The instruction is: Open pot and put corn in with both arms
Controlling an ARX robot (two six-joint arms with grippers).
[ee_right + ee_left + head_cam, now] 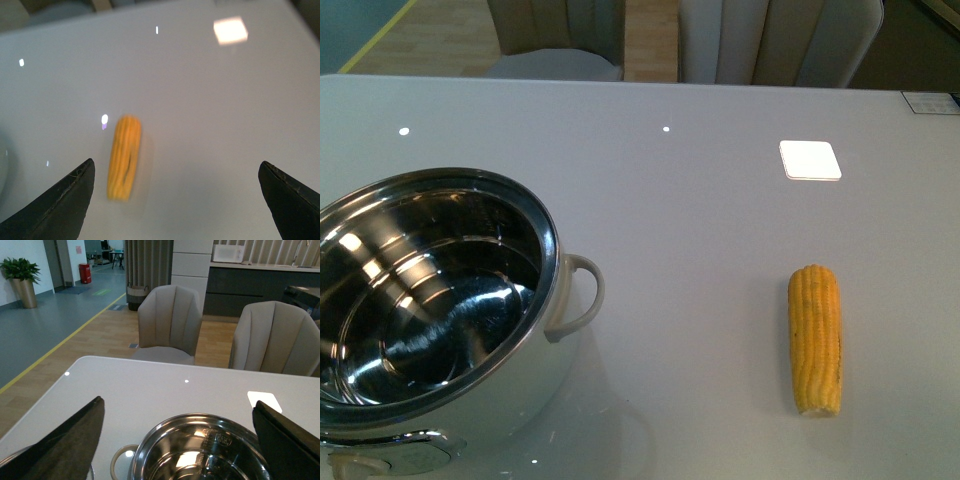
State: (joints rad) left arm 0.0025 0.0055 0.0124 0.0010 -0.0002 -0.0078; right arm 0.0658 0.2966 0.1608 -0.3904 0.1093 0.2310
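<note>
Ok, left side first. Left claw (178, 401) is spread wide and empty, hovering short of the pot (548, 240). The pot's rim shows ahead of the claw and between its fingers in the wrist picture. Pot is uncovered, steel inside bare, nothing in it. One loop handle (596, 292) points toward the corn side. My read: opening is done, corn transfer is what's left.

Corn (816, 340) lies flat on the table (700, 250), well apart from the pot and touching nothing else. Right claw (177, 162) is also spread wide and empty, short of the corn. The cob shows ahead between the fingers but off-centre, nearer one of them. The fingers line up with its long sides, so a close there would pinch across the width. That wrist picture is blurred, so I can't judge fine alignment.

Handling, as a guess:
- Cob looks light, stiff and round, so it can roll or squirt out of a pinch. The bumpy kernels should give some grip.
- Centre the claw first, then take the cob across the middle of its length.
- Pot looks heavy and stable, with slick steel walls.
- Cob will likely slide and clatter inside, so release low, below the rim.
</note>
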